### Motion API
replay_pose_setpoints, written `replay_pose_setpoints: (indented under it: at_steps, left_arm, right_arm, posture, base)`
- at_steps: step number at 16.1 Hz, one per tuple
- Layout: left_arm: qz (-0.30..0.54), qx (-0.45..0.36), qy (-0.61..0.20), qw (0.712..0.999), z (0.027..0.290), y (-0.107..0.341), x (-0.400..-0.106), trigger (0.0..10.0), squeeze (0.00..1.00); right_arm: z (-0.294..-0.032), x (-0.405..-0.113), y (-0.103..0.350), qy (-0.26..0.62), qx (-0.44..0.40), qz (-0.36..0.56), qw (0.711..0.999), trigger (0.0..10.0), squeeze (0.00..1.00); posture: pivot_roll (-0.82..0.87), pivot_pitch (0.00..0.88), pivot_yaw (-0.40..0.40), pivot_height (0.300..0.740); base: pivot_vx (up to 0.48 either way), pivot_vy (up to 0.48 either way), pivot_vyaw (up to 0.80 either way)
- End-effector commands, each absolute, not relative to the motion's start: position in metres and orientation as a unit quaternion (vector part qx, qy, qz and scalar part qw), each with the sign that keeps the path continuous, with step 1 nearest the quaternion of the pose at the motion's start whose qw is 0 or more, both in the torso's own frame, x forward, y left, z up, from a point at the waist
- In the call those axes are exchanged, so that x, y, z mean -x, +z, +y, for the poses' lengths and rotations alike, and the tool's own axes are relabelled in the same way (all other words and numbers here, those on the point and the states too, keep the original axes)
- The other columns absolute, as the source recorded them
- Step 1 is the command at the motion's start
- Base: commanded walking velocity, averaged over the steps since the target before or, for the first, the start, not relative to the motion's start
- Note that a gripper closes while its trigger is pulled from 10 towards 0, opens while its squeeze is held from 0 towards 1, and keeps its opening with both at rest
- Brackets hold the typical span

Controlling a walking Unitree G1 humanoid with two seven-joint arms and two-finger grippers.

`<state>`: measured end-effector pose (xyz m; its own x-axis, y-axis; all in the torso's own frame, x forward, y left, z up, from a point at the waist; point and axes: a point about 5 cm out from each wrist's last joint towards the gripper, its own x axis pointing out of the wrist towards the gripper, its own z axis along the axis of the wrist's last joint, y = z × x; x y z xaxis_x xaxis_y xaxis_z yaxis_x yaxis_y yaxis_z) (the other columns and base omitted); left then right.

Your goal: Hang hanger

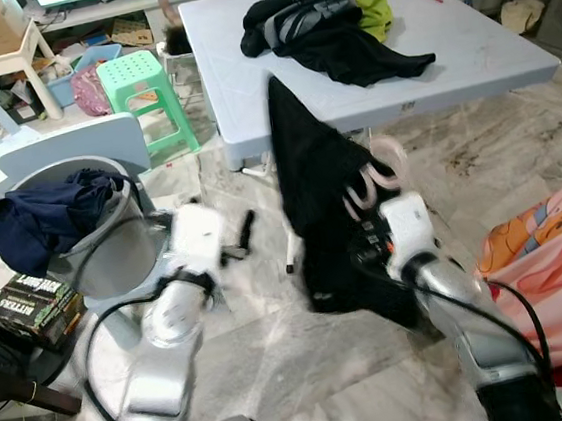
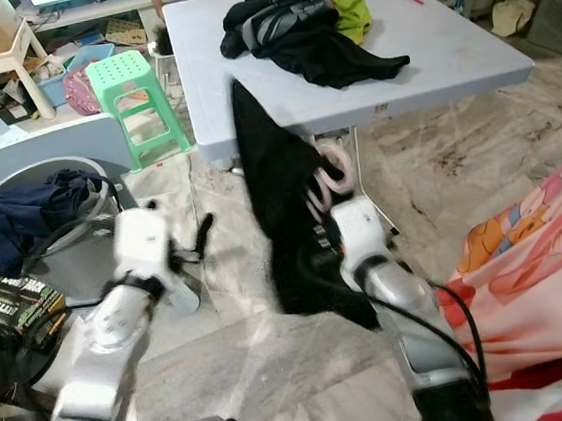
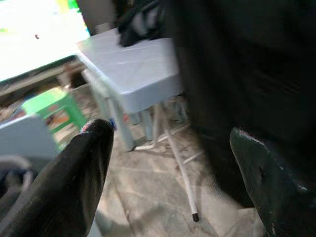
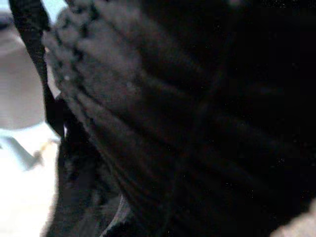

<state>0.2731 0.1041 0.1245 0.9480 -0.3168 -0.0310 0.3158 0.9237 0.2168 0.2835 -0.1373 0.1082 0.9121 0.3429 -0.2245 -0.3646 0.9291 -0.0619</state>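
Head views: the right gripper (image 1: 364, 230) is raised at centre, buried in a black garment (image 1: 320, 196) on a pink hanger (image 1: 378, 175). The garment's long axis runs from an upper tip at 11 o'clock down to 5 o'clock; the hanger's hook curls toward 1 o'clock, in front of the grey table (image 1: 485, 48). I cannot tell how its jaws stand. The left gripper (image 1: 245, 229) is at 9 o'clock of the garment, apart from it.

Left wrist view: the two black fingers (image 3: 74, 182) are spread wide, holding nothing, with the garment just beside one.

Right wrist view: dark knitted fabric close up; jaws not discernible.
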Motion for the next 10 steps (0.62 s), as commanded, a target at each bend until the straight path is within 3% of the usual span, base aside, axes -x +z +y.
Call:
replay_pose_setpoints:
  at_steps: [1, 4, 10]
  left_arm:
    - [-0.008, -0.123, -0.187, 0.975, 0.095, 0.125, -0.275, 10.0, 0.0]
    - [-0.026, -0.151, -0.236, 0.96, 0.077, 0.126, -0.276, 10.0, 0.0]
    - [-0.038, -0.169, -0.225, 0.959, 0.081, 0.127, -0.284, 10.0, 0.0]
  right_arm:
    - [-0.122, -0.288, 0.134, 0.21, 0.039, 0.059, 0.975, 10.0, 0.0]
    - [-0.103, -0.286, 0.155, 0.262, -0.001, 0.046, 0.964, 10.0, 0.0]
    - [-0.093, -0.258, 0.171, 0.388, -0.034, 0.077, 0.918, 10.0, 0.0]
  posture:
    - [0.02, 0.062, 0.018, 0.74]
    - [0.0, 0.067, 0.022, 0.74]
    - [-0.01, 0.075, 0.014, 0.74]
  base:
    - [0.0, 0.0, 0.0]
    - [0.0, 0.0, 0.0]
    - [0.0, 0.0, 0.0]
